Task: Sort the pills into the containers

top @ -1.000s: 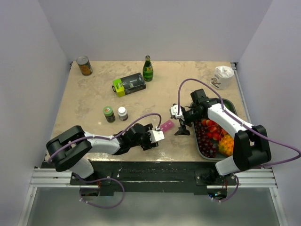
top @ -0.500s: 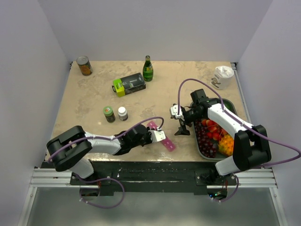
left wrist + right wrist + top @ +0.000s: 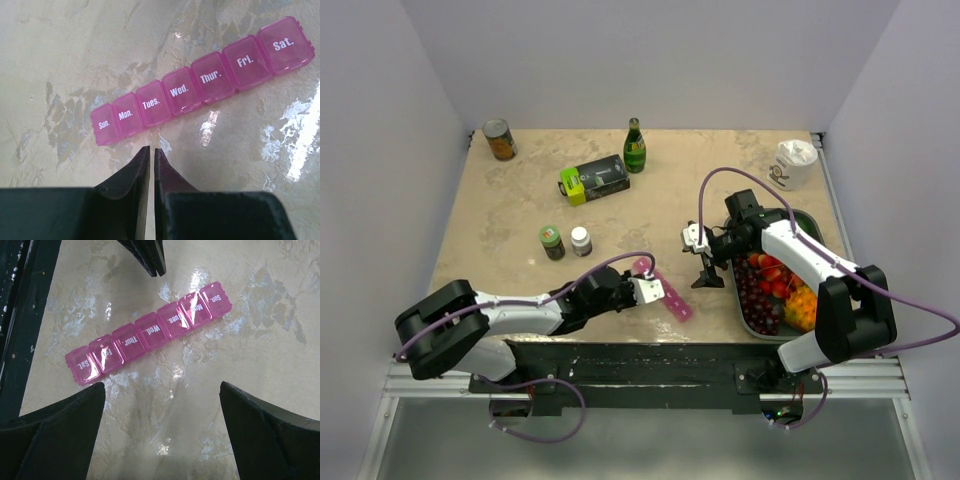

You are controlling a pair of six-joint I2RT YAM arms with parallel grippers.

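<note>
The containers are one pink pill-organiser strip (image 3: 666, 291) lying flat near the table's front edge, all lids shut, marked Sun. to Sat. It shows in the left wrist view (image 3: 200, 82) and the right wrist view (image 3: 150, 332). My left gripper (image 3: 642, 290) is shut and empty, its tips (image 3: 151, 150) just short of the Sun./Mon. end, not touching. My right gripper (image 3: 706, 270) is open and empty, hovering above the table just right of the strip (image 3: 161, 386). No pills are in view.
A white-capped bottle (image 3: 581, 240) and a green-capped bottle (image 3: 552, 242) stand left of centre. A dark fruit tray (image 3: 807, 217) lies at the right under the right arm. A green-black box (image 3: 595, 180), green bottle (image 3: 635, 146), can (image 3: 500, 140) and white cup (image 3: 793, 163) stand further back.
One second ago the left gripper was open at the strip, near the right gripper. The strip now lies flat on the table, and the left gripper has shut. The right arm stayed still.
</note>
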